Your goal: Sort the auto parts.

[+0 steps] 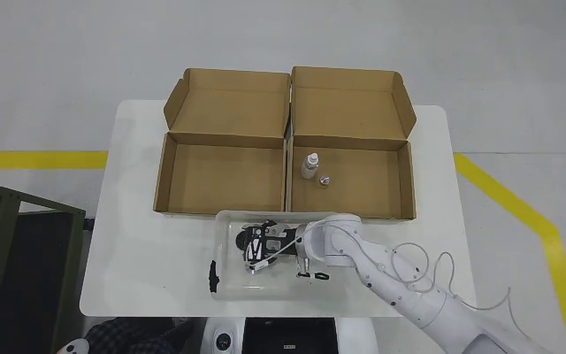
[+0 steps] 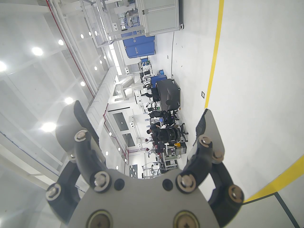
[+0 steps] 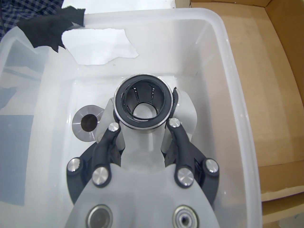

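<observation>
**Bearing clamped for the lift out**

The right gripper [image 3: 143,100] has its fingers clamped on a linear bearing's [image 3: 143,126] sides, probably so it lifts straight. A metal disc [image 3: 79,131] lies just outside one finger in the clear bin [image 3: 223,48]. Past the fingertips is the bin's wall. The left gripper's [image 2: 142,113] fingers are apart and empty.

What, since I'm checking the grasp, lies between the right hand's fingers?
A black-rimmed cylindrical bearing, inside the clear bin; the right wrist view shows the fingers gripping it.

Bin walls [image 3: 228,72] enclose the right fingers [image 3: 187,115]; a metal disc [image 3: 82,129] lies beside.
</observation>
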